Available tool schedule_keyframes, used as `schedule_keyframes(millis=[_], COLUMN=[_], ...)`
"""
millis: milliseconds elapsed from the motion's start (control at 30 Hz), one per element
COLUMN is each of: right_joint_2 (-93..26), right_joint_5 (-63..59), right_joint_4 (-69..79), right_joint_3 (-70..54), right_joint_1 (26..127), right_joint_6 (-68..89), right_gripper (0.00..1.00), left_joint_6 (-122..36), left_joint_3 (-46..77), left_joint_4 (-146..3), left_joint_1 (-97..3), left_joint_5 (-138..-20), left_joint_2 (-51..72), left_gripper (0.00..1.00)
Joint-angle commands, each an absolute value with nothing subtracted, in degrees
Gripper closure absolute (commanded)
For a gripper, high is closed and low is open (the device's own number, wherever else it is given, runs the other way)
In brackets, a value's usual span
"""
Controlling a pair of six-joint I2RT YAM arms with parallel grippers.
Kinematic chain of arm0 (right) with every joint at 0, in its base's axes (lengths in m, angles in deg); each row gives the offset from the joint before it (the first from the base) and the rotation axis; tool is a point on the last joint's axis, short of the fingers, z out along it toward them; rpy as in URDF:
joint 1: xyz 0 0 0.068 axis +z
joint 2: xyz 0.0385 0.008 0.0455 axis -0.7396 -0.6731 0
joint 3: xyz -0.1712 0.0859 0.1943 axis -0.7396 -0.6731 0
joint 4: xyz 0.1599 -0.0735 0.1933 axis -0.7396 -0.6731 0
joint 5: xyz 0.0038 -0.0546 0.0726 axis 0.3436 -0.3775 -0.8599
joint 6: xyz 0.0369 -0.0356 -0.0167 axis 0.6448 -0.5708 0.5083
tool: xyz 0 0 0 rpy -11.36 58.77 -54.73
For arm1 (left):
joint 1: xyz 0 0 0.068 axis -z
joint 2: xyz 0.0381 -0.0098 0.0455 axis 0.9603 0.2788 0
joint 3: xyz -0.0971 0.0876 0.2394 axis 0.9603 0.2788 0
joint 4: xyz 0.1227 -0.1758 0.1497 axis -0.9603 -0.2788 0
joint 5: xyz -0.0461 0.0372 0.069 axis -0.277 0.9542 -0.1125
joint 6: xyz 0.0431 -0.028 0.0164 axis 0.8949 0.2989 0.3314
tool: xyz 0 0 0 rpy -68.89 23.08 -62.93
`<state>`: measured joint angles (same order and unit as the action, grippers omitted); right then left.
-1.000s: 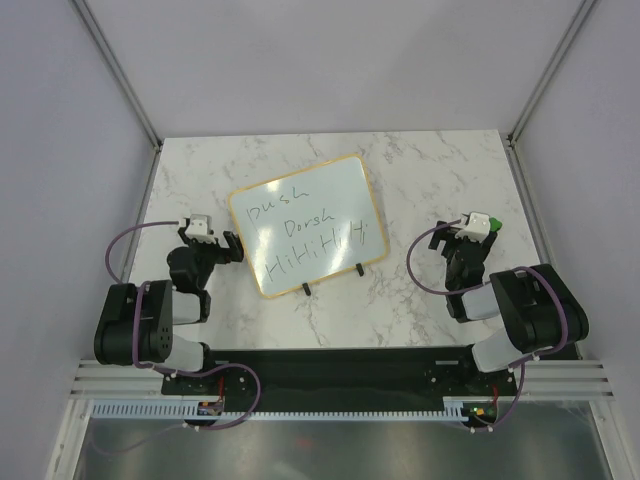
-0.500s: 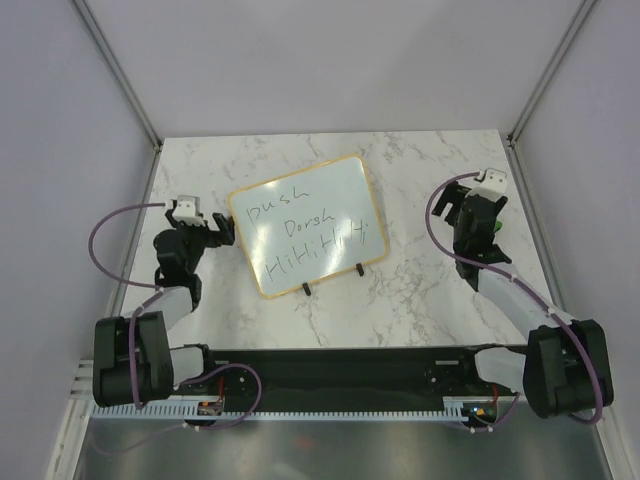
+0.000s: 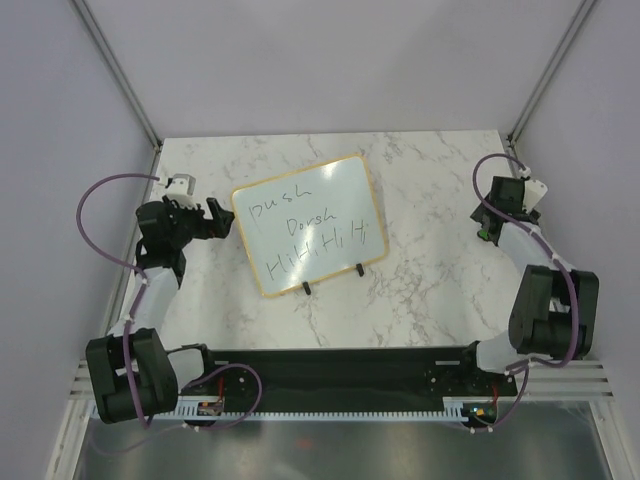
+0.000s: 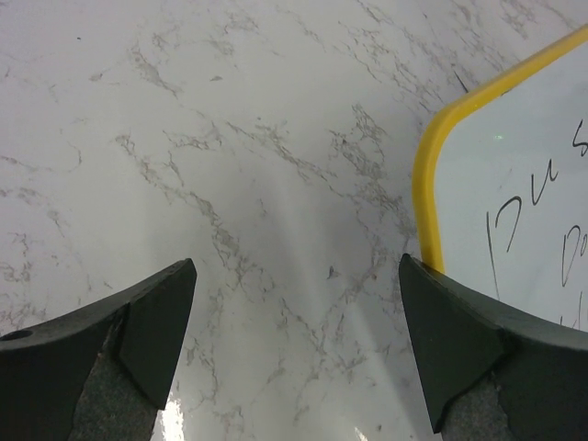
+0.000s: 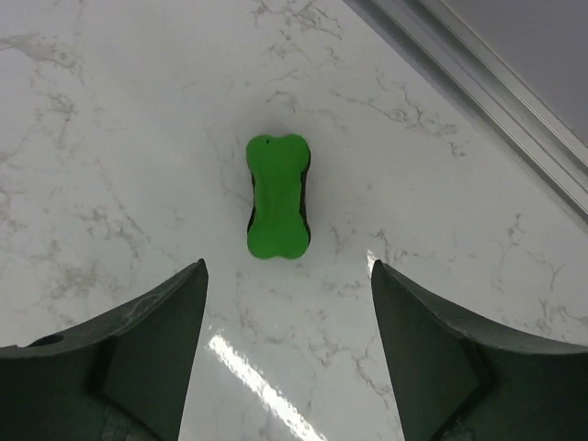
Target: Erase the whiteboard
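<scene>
— How many arms do you count?
— Two, both based at the near edge of the bench (image 3: pixel 420 180). The left tool (image 4: pixel 299 271) has its jaws wide with nothing between them but bare marble, and it sits just beside the left edge of the whiteboard (image 3: pixel 310 225).
— Just one whiteboard?
— One, in the middle of the bench and turned a little askew. Two black feet (image 3: pixel 307 288) are on its near edge, and three lines of black handwriting are across it.
— And the right side?
— The right tool (image 5: pixel 287 271) is out by the bench's right edge, jaws spread and gripping nothing. One green eraser (image 5: pixel 277 196) lies on the marble just beyond its fingertips, not touching them.
</scene>
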<state>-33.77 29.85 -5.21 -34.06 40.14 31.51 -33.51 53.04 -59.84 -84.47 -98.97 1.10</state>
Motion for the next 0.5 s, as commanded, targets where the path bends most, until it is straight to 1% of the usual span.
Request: schedule_keyframes(millis=[0, 33, 67, 300, 333, 467], right_joint_2=[-43.35, -45.49, -47.42, -57.80, -58.34, -60.27], right_joint_5=[26.59, 26.07, 26.06, 28.25, 28.34, 27.64], right_joint_4=[-8.66, -9.97, -10.33, -10.33, -10.24, -10.33], right_joint_3=[-26.29, -24.62, -21.99, -15.73, -15.29, -13.79], right_joint_1=[37.42, 36.89, 36.62, 36.53, 36.53, 36.45], right_joint_6=[32.14, 31.53, 31.17, 28.09, 27.74, 27.30], right_gripper=[0.21, 0.27, 0.29, 0.30, 0.32, 0.36], left_joint_6=[-30.01, -29.91, -29.56, -29.37, -29.46, -29.73], left_joint_3=[49.07, 49.15, 49.41, 50.82, 50.73, 50.56], left_joint_4=[-70.55, -70.91, -70.65, -69.86, -69.77, -69.77], left_joint_1=[-84.53, -84.62, -84.62, -84.71, -84.80, -85.06], left_joint_5=[-103.75, -103.48, -103.31, -101.55, -101.46, -101.28], left_joint_2=[0.03, 0.04, 0.21, 2.32, 2.67, 2.68], left_gripper=[0.02, 0.02, 0.02, 0.02, 0.02, 0.02])
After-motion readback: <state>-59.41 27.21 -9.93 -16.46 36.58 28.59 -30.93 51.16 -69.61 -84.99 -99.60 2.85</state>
